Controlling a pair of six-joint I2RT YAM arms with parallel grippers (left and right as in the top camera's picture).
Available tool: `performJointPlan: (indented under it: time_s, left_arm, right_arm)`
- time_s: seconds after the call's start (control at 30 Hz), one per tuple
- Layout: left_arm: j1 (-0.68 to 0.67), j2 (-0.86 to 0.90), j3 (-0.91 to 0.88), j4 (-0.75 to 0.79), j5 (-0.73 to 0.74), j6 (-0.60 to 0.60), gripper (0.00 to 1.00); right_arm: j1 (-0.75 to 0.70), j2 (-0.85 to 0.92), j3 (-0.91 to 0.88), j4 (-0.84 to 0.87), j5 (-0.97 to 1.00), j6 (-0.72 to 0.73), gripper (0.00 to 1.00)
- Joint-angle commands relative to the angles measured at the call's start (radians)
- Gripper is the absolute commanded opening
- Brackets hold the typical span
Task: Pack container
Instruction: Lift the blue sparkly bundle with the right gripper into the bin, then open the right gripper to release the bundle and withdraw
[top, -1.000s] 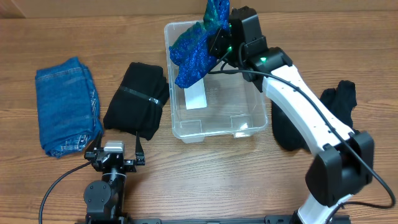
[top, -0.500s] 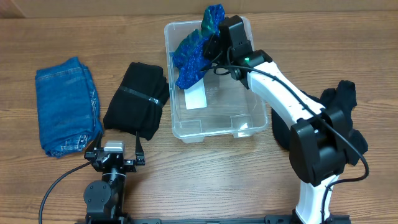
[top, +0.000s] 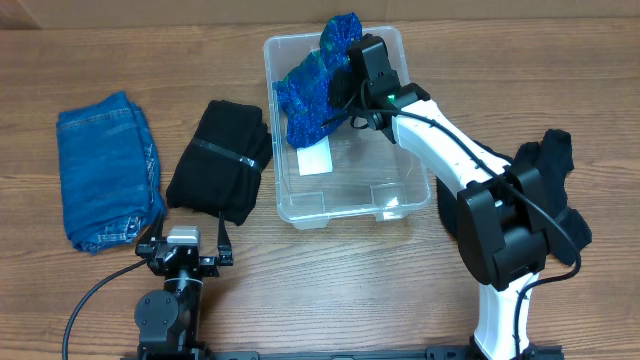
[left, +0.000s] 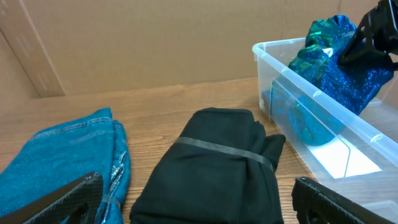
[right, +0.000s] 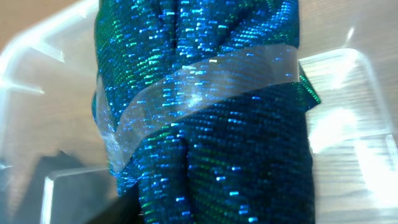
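The clear container (top: 340, 214) stands mid-table, with a white label on its bottom. A sparkly blue-green cloth bundle (top: 305, 102), wrapped with a clear tape band (right: 205, 81), lies in its far left part and leans over the far rim. My right gripper (top: 347, 80) is right against the bundle from the right. The bundle (right: 236, 137) fills the right wrist view, so the jaw gap is hidden. My left gripper (top: 186, 246) rests at the near edge, open and holding nothing, its fingertips (left: 68, 199) wide apart. The container (left: 323, 102) and bundle (left: 339, 56) also show in the left wrist view.
A black folded bundle (top: 218, 160) with a band lies left of the container. Folded blue jeans (top: 105, 175) lie at the far left. Black garments (top: 553, 158) lie to the right, partly under the right arm. A cardboard wall (left: 155, 43) stands behind the table.
The right arm has swung left and lowered the blue bundle further into the container's far left part. The left arm has not moved.
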Motion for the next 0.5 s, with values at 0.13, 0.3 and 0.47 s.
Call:
performJointPlan:
  time_s: [0.13, 0.3, 0.47]
  left_arm:
    - [0.006, -0.009, -0.005, 0.001, 0.008, 0.009, 1.00]
    - [0.006, -0.009, -0.005, 0.001, 0.008, 0.009, 1.00]
    - [0.006, -0.009, -0.005, 0.001, 0.008, 0.009, 1.00]
  right_arm:
    - [0.001, -0.005, 0.008, -0.098, 0.188, -0.338, 0.68]
    - [0.002, -0.045, 0.048, -0.174, 0.243, -0.426, 0.73]
    - [0.001, -0.164, 0.053, -0.150, 0.249, -0.426, 0.75]
